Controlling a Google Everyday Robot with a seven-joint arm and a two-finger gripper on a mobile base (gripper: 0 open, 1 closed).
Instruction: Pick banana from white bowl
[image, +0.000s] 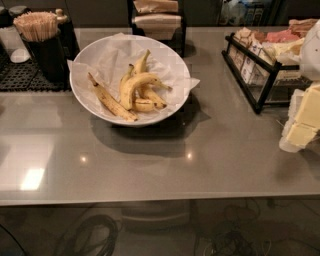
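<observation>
One dark holder of wooden sticks (36, 27) stands just left of the white bowl (162, 106); inside the bowl the banana (131, 86) lies plump and curved near the centre, a long speckled banana (111, 100) just beside it on the left; a black wire rack (250, 75) sits right of the bowl; the gripper (302, 125) hangs well right of the bowl, apparently empty, spread or pressed together I cannot tell; the approach is not yet begun; next it must cross over the rim and descend onto the curved banana alone.
</observation>
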